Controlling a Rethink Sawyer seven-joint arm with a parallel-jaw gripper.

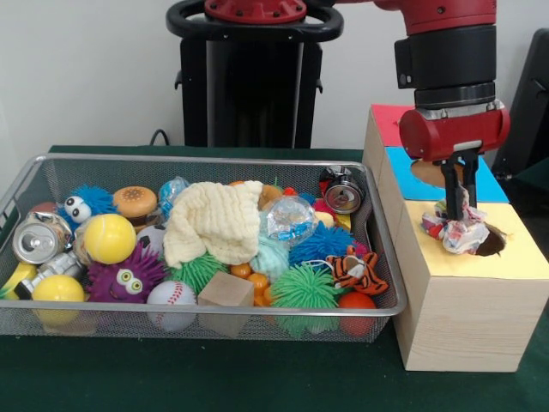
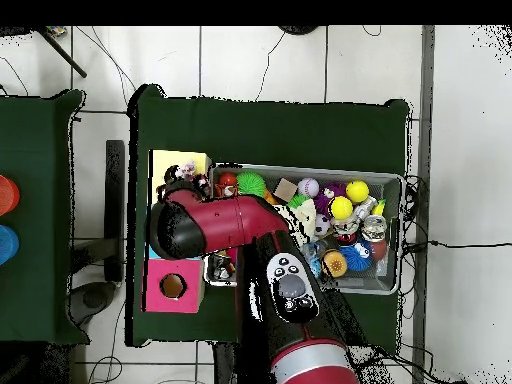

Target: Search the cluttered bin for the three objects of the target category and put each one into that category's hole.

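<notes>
One crumpled wrapper (image 1: 461, 230) sat at the rim of the yellow hole (image 1: 491, 243) on the wooden box (image 1: 467, 313), the gripper (image 1: 460, 209) fingers pinching its bunched top. We judged it light, soft, squashable — best held by a bunched part, not a loose edge.

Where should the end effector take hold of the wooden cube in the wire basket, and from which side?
Grip the wooden cube across two opposite flat side faces, coming straight down from above. It lies on top of the clutter near the wire basket's front wall, its top face exposed, though the baseball crowds one side.
</notes>
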